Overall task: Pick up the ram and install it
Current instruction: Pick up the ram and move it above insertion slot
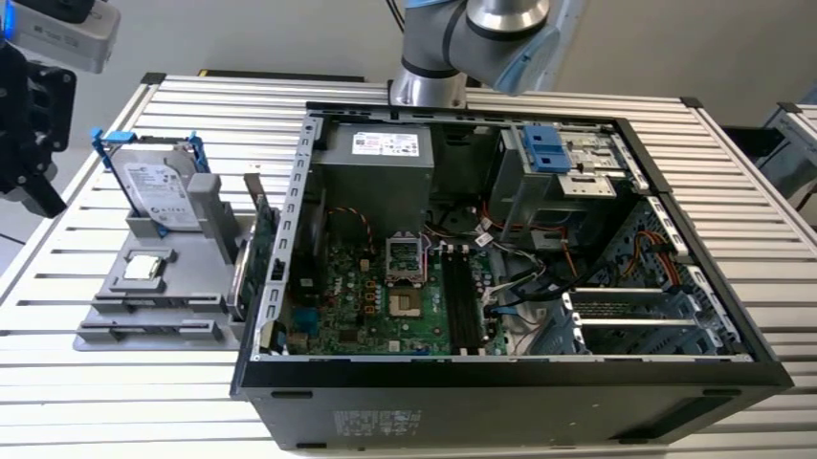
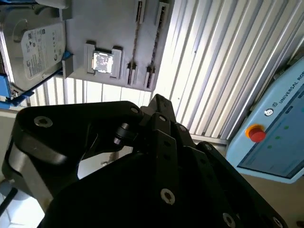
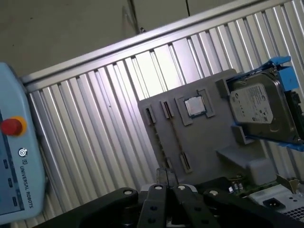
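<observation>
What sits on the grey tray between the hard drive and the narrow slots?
A small square silver chip, set in a raised frame on the grey tray, lies between the hard drive and the narrow slots, seen in both wrist views.

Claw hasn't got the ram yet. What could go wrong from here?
1. The ram sits edge-on in the holder, a thin target; the shut claw could strike its edge or miss.
2. The CPU and hard drive stand close by and might get bumped.
3. In the case, cables lie beside the memory slots and could snag.
</observation>
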{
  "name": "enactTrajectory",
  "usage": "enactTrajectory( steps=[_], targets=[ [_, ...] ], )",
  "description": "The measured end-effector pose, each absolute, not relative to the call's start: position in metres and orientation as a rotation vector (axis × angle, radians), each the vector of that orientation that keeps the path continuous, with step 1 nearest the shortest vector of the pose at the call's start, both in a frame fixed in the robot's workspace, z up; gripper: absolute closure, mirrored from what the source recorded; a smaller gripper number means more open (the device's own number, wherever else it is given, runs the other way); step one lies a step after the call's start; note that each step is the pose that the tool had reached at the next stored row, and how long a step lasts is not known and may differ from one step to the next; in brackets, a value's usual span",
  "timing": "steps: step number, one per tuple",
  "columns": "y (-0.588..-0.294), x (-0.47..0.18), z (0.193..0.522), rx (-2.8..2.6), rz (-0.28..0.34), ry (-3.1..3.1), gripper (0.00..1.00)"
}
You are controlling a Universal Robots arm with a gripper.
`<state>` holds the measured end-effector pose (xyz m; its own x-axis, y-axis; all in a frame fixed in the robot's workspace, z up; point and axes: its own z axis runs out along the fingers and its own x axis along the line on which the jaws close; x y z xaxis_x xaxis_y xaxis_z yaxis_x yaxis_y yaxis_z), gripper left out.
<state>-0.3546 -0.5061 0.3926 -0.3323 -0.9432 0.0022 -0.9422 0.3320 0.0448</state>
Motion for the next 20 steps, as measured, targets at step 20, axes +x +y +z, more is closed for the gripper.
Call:
enactTrajectory(
  steps=[20],
  targets=[
    [-0.5061, -0.3546, 0.3925, 2.071, -0.045, -2.329, 1.0]
  ],
)
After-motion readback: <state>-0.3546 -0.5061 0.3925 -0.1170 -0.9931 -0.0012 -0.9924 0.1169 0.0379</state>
